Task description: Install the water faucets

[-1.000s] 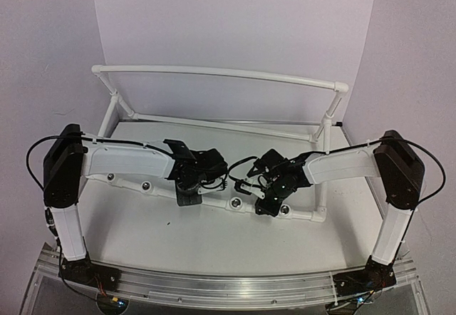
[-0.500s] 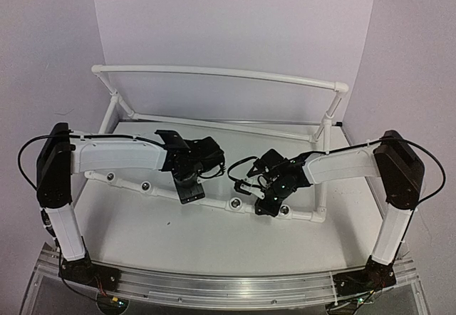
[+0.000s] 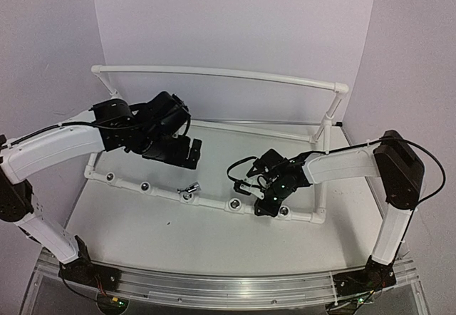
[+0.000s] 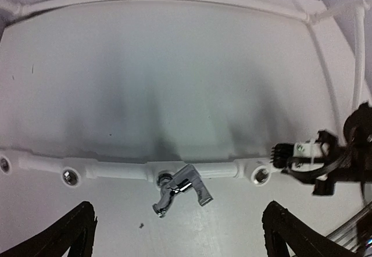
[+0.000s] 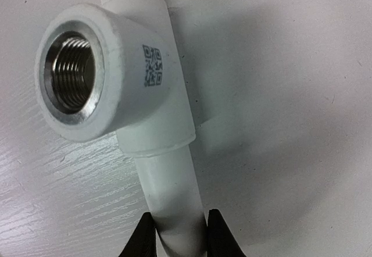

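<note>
Showing 1 water faucet [image 4: 181, 188] at a socket of the near pipe [image 4: 116, 170], spout slanting nearward. Left gripper [image 3: 182, 152], nearer arm, spread wide, hangs above-behind it; right gripper [image 5: 180, 234] pinches the pipe.

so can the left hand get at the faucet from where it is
Probably yes: the left hand hangs open over the faucet, nothing between; the right hand grips the pipe well aside.

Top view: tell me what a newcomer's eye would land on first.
A shiny chrome faucet stuck at a socket in the near rail of the white pipe frame, mid-table. The left arm's fingers hang wide open above it, while the right arm's fingers pinch the same rail beside an empty threaded socket.
</note>
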You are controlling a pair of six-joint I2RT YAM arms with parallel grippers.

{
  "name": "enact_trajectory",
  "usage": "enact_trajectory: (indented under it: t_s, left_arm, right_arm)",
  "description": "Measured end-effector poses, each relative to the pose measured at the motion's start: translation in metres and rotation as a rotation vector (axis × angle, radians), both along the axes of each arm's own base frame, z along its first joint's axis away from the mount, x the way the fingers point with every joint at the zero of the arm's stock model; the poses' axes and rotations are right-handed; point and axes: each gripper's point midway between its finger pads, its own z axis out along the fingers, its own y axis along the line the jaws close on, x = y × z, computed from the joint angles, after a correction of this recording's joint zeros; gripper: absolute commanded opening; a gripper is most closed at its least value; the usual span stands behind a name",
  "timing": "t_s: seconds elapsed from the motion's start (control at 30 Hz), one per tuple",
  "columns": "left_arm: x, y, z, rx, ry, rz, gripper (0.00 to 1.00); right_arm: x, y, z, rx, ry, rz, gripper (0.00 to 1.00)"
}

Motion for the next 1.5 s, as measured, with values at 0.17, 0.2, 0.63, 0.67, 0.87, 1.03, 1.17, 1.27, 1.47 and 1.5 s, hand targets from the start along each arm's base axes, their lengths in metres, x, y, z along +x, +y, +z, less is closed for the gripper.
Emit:
enact_trajectory:
  t_s: [0.17,0.2,0.63,0.67,0.87,1.03,1.17,1.27,1.47,1.5]
  left_arm:
    - [-0.014,0.021,0.006,-0.308,0.111,0.336,1.00]
    - [-0.017,0.025,0.003,-0.360,0.137,0.399,1.00]
    - [-0.047,0.054,-0.072,-0.596,0.350,0.809,1.00]
    - [-0.046,0.051,-0.074,-0.608,0.363,0.833,1.00]
    - [-0.046,0.028,-0.091,-0.709,0.477,0.971,0.95]
    - [-0.041,0.008,-0.100,-0.736,0.515,1.007,0.91]
    - [-0.038,-0.001,-0.106,-0.750,0.531,1.014,0.91]
    - [-0.035,-0.005,-0.105,-0.774,0.530,1.016,0.88]
    - [-0.029,-0.007,-0.114,-0.786,0.504,1.026,0.80]
    - [-0.028,-0.006,-0.117,-0.779,0.499,1.030,0.80]
  right_arm:
    - [-0.001,0.001,0.000,0.003,0.004,-0.002,0.10]
    - [-0.001,0.001,0.000,0.004,0.005,-0.002,0.13]
    - [-0.003,0.004,0.002,0.030,0.042,-0.061,0.37]
    - [-0.003,0.004,0.002,0.030,0.043,-0.063,0.37]
    - [-0.003,0.004,0.002,0.031,0.047,-0.071,0.38]
    - [-0.004,0.004,0.002,0.031,0.047,-0.070,0.38]
    - [-0.004,0.004,0.002,0.033,0.049,-0.069,0.38]
    - [-0.004,0.004,0.002,0.034,0.051,-0.068,0.37]
    - [-0.004,0.004,0.002,0.034,0.051,-0.068,0.37]
    - [-0.004,0.004,0.002,0.035,0.051,-0.068,0.37]
